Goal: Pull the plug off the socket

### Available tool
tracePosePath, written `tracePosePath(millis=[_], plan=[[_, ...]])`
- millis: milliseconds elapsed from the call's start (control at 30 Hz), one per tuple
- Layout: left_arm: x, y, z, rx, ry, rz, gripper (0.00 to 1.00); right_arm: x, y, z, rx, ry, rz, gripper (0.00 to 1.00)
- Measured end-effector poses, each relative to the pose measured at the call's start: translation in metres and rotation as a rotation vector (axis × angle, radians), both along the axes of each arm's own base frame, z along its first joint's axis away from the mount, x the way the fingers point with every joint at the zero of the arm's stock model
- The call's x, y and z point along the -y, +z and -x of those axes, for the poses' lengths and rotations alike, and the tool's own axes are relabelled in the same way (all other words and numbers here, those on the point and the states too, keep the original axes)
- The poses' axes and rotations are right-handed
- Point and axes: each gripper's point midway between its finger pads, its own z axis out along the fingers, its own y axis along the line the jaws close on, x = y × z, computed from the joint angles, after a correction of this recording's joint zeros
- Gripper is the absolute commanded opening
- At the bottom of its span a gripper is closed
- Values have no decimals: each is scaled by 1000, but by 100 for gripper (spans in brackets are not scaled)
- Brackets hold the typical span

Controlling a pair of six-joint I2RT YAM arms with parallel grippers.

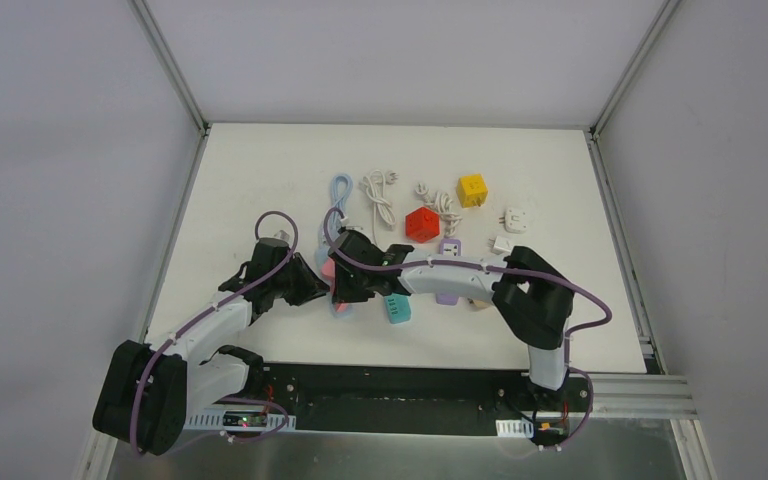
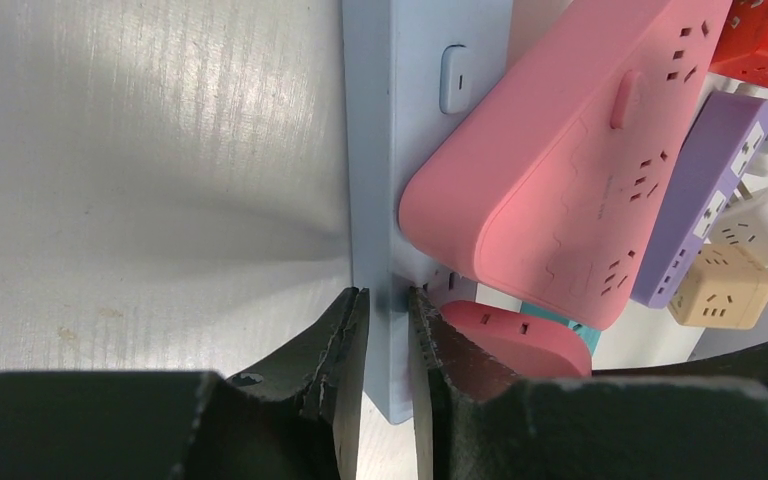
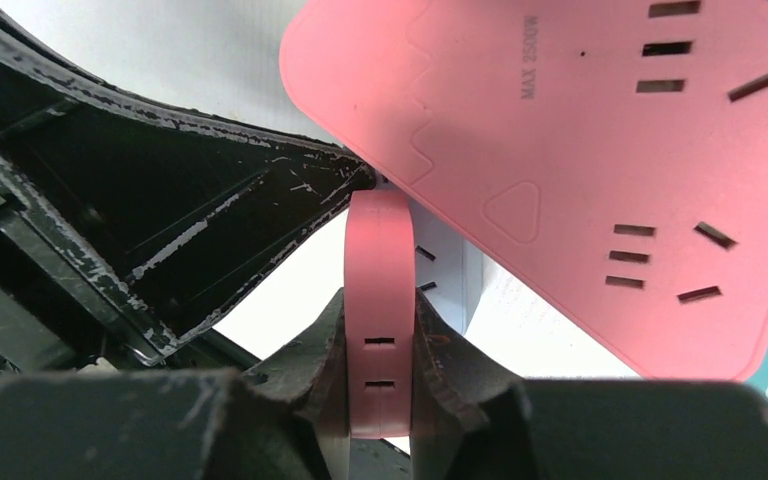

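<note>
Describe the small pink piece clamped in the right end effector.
The small pink piece is a flat, round-edged body of matte plastic, seen edge-on and upright, with two short slots in its narrow side. The right end effector is shut on its flat faces. Behind it lies a pale socket strip; its top reaches the edge of the large pink power strip.

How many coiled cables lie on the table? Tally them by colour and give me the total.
Light blue coiled cable: 1
White coiled cables: 2
Total: 3
</note>
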Motion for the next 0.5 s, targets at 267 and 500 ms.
tracePosePath(millis=[267,500], plan=[[0,0,0,3,-1,3,20,1,0,-1,1,-13,-14,0],[1,0,0,7,-1,5,20,4,13,-3,-53,-50,-130,0]])
